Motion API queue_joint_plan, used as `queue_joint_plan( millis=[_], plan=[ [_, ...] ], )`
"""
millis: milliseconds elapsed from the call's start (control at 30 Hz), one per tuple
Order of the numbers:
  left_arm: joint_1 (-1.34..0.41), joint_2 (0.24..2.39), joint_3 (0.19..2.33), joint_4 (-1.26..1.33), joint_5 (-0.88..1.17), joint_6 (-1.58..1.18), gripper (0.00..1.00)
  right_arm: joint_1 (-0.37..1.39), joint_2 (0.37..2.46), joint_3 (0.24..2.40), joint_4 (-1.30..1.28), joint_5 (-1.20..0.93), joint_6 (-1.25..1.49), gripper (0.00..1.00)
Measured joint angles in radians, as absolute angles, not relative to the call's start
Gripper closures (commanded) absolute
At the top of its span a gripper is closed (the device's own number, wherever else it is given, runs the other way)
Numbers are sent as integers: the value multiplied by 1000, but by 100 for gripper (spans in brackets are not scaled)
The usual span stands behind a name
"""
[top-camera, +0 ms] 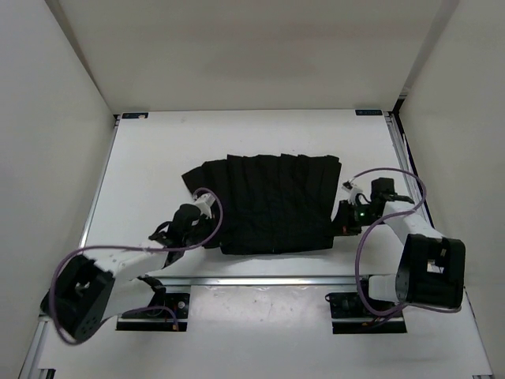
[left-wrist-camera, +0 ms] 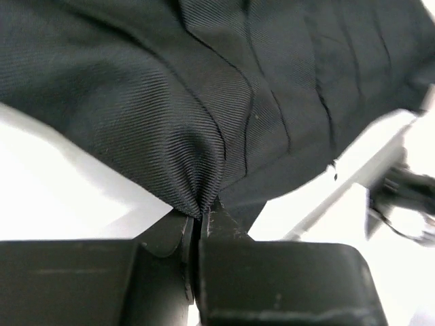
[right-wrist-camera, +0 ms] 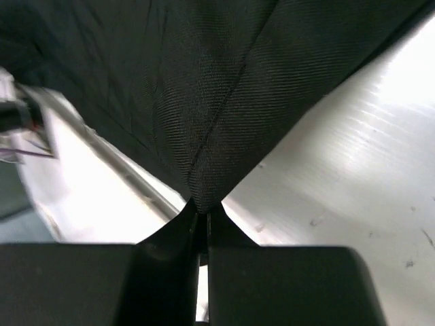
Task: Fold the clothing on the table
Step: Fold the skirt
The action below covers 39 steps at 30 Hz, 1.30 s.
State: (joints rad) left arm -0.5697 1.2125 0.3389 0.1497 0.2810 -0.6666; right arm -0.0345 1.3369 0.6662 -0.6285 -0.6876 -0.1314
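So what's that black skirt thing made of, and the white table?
The clothing looks like soft woven cloth, matte black: close up, fine diagonal ribs show, and it bunches where pinched. The table looks hard and smooth, maybe plastic or coated board: white, slightly shiny, faintly scratched.

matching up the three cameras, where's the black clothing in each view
top external: clothing spread in the middle of the picture.
left wrist: fills the upper picture, an edge pinched in the left gripper.
right wrist: fills the upper left, an edge pinched in the right gripper.
shared landmark: the white table under it, in all three.
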Motion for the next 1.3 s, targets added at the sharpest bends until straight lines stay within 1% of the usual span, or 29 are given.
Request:
queue_joint_plan(
  millis=[100,167,233,300,400,467,533,633,700,733,767,800,833,900,933,967,1000,1033,1100,1167,1233,1300],
  plan=[
    [-577,1016,260,146,308,-717,95,-132,1273,664,-657,-783,-171,100],
    [-561,850,233,139,322,-739,94,-145,1180,658,-659,-824,-204,100],
    [-517,717,227,120,342,-751,94,-104,1076,643,-649,-839,-224,100],
    [-447,634,227,101,371,-760,93,-39,983,622,-624,-841,-227,100],
    [-369,603,227,70,403,-771,91,97,845,588,-566,-797,-208,100],
    [-356,628,238,51,405,-775,90,173,793,589,-538,-762,-193,100],
    [-356,692,276,28,406,-775,88,186,828,635,-539,-759,-180,100],
    [-348,872,420,7,427,-775,88,135,1048,812,-572,-773,-154,100],
    [-312,1028,554,22,462,-784,72,99,1267,999,-605,-786,-124,99],
    [-285,1103,617,45,479,-798,70,81,1378,1106,-634,-796,-102,95],
    [-255,1170,674,75,492,-813,43,57,1505,1237,-658,-818,-74,81],
    [-225,1237,731,103,506,-823,2,33,1637,1367,-673,-853,-41,69],
    [-193,1317,797,129,517,-834,2,0,1790,1527,-708,-912,-10,55],
    [-136,1463,918,152,543,-865,1,-58,2040,1796,-780,-1002,15,45],
    [-117,1516,947,182,557,-883,1,-91,2143,1895,-801,-1032,17,42],
    [-101,1540,943,210,562,-900,1,-122,2204,1927,-815,-1047,16,36],
    [-89,1545,918,219,557,-910,2,-151,2232,1919,-833,-1054,22,22],
    [-87,1533,887,210,542,-904,1,-179,2240,1880,-844,-1056,26,18],
    [-106,1493,850,157,498,-865,1,-241,2209,1766,-866,-1044,2,16],
    [-141,1454,852,104,451,-786,1,-284,2146,1694,-875,-979,-51,16],
    [-175,1442,894,40,406,-695,1,-292,2029,1614,-851,-875,-126,16],
    [-213,1470,978,-20,360,-594,1,-253,1870,1514,-782,-780,-208,14]
  ],
)
